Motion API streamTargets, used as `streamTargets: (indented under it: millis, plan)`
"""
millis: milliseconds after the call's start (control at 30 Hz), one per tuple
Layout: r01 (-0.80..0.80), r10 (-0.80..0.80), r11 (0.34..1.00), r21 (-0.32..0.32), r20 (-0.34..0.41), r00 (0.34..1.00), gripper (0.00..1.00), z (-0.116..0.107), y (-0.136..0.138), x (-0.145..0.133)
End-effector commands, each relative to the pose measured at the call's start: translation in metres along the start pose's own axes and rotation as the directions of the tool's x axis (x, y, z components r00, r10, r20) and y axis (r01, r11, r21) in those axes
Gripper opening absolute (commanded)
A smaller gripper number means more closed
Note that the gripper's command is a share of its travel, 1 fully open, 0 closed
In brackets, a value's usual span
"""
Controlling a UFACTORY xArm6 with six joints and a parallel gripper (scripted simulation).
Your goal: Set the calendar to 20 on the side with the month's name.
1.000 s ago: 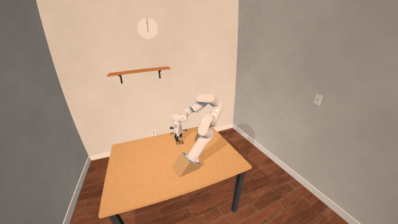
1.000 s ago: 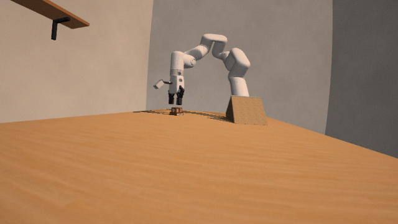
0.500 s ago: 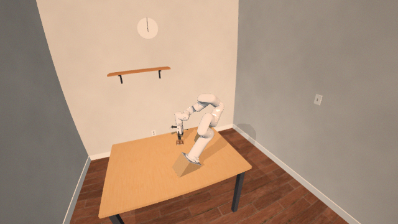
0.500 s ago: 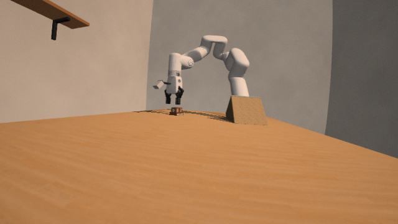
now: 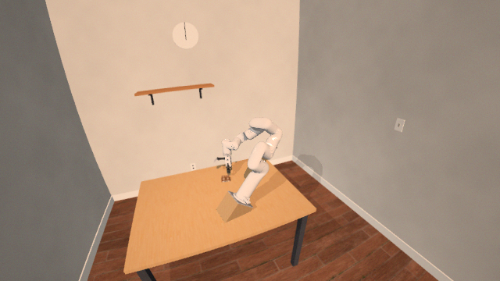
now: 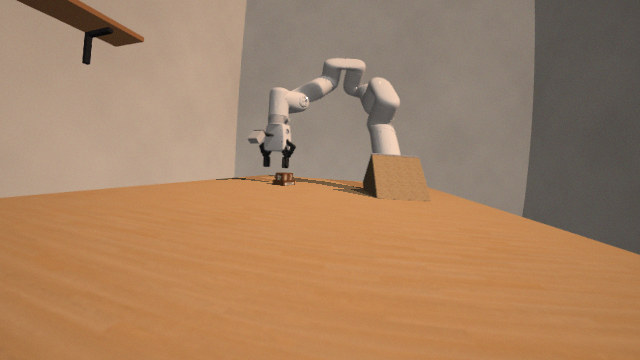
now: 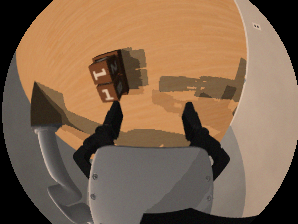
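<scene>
Gripper [image 5: 229, 170] [image 6: 276, 162] [image 7: 152, 108] fully open, fingers apart and unloaded, positioned above the table [image 5: 187, 211] [image 6: 280, 260] [image 7: 175, 35], calendar cubes [image 5: 226, 179] [image 6: 284, 177] [image 7: 106, 82] side by side on the tabletop near the fingertips, two faces each reading 1 in the wrist view.

The table [image 5: 187, 218] [image 6: 280, 260] [image 7: 175, 30] is showing smooth wood grain; the arm [image 5: 255, 156] [image 6: 384, 100] [image 7: 55, 155] is looking glossy, like plastic; the walls are appearing matt

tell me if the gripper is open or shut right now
Open: the gripper's black fingers stand wide apart, nothing between them.
</scene>
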State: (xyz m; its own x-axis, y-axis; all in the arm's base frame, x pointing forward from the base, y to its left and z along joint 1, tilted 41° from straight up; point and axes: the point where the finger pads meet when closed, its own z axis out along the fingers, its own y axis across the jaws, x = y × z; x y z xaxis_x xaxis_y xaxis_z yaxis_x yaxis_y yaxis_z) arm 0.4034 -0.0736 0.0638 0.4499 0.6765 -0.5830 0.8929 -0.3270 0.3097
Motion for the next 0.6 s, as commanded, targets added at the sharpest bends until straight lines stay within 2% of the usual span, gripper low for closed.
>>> streamTargets:
  millis: [0, 67, 167, 300, 433, 500, 567]
  plan:
    - [0.058, -0.058, 0.998, 0.001, -0.003, 0.998, 1.00, -0.001, 0.003, -0.001]
    - [0.132, -0.132, 0.991, 0.000, -0.003, 0.991, 1.00, -0.001, 0.005, -0.002]
    - [0.137, -0.137, 0.991, 0.000, -0.003, 0.991, 1.00, -0.001, 0.024, -0.014]
    - [0.166, -0.166, 0.986, 0.000, -0.003, 0.986, 1.00, -0.001, 0.025, -0.015]
    - [0.302, -0.302, 0.953, 0.000, -0.003, 0.953, 1.00, -0.001, 0.029, -0.017]
    - [0.307, -0.307, 0.952, 0.000, -0.003, 0.952, 1.00, -0.001, 0.045, -0.028]
    - [0.307, -0.307, 0.952, 0.000, -0.003, 0.952, 1.00, -0.001, 0.045, -0.028]
